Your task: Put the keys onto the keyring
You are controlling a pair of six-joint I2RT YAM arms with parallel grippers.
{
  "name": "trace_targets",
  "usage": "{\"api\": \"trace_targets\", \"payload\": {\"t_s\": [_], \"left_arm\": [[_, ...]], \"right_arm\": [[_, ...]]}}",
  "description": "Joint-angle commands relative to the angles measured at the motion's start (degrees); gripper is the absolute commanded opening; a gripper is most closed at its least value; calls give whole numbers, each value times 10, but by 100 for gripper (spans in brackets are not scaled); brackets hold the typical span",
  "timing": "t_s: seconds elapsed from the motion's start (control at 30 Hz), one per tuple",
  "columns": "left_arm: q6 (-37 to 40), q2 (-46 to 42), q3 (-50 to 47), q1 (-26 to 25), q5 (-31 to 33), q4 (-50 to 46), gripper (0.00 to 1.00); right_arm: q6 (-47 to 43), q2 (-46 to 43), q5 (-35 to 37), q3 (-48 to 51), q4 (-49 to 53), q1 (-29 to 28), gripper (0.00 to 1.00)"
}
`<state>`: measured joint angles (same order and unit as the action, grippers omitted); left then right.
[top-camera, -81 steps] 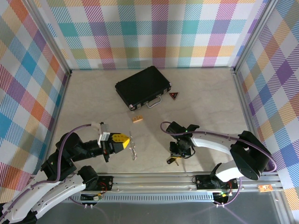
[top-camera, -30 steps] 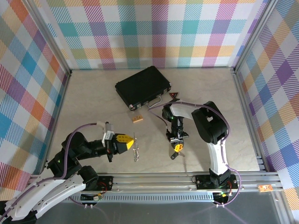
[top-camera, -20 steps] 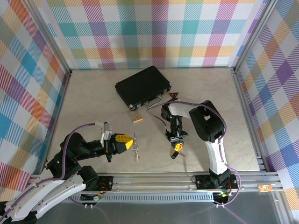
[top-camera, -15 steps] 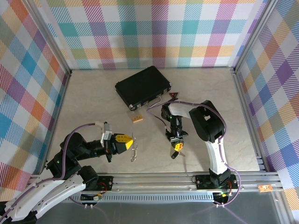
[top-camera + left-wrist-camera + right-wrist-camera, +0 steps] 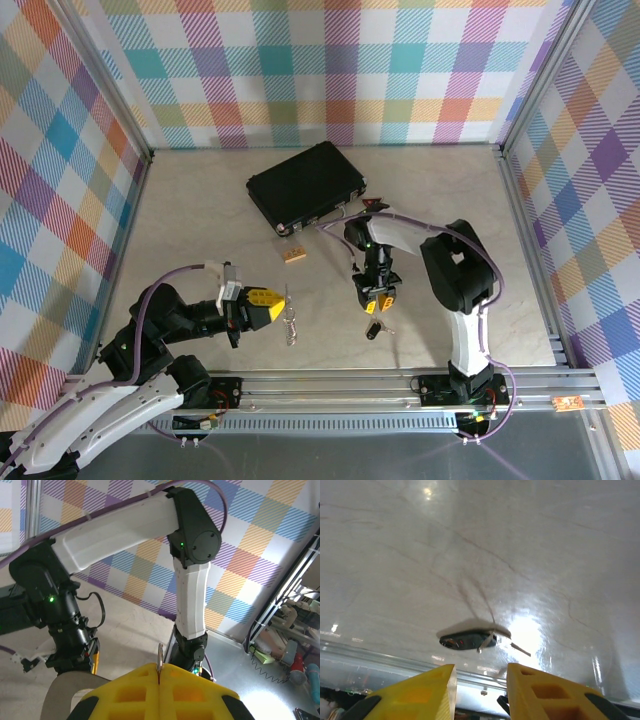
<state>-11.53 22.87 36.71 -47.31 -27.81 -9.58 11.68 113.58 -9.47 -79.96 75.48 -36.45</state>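
Silver metal keys, 1 with a dark black head (image 5: 467, 641), lie flat on the pale marbled tabletop (image 5: 200, 230), just below the right gripper (image 5: 480, 672). Its yellow jaws stand narrowly apart and hold nothing. The flat silvery oval keyring (image 5: 289, 318) is pinched edge-on in the left gripper (image 5: 262, 303), whose jaws are closed on it. The loop projects beyond the fingertips, well apart from the keys.

Hazards:
- The keys are thin and lie flush on a glossy surface. An off-centre descent is likely to push them aside or trap only 1 blade, so the bunch pivots or drops on lifting.
- The keyring is held by a narrow edge. Contact force during threading could twist it in the jaws or pull it free.

Pose:
- The right arm is bent sharply at the elbow and points its gripper steeply downward above the keys.
- The left arm is held high, forearm roughly level, gripper directed toward the table centre.
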Motion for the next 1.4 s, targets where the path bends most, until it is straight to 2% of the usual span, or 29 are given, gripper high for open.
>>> {"api": "trace_targets", "payload": {"t_s": [0.0,0.37,0.6,0.9,1.1,1.37], "left_arm": [[15,1,27,4,2,4,0],[16,0,32,4,-1,-2,0],[31,1,46,5,2,-26,0],[34,-4,50,4,8,-39,0],[34,-1,50,4,7,-38,0],[38,0,48,4,8,-42,0]], "right_arm": [[53,-65,28,9,-5,-18,35],[244,-188,141,155,-166,-134,38],[309,-222,190,233,-259,-168,37],[307,-219,221,256,-269,-173,33],[306,-219,223,261,-272,-173,27],[302,-207,213,260,-276,-172,24]]}}
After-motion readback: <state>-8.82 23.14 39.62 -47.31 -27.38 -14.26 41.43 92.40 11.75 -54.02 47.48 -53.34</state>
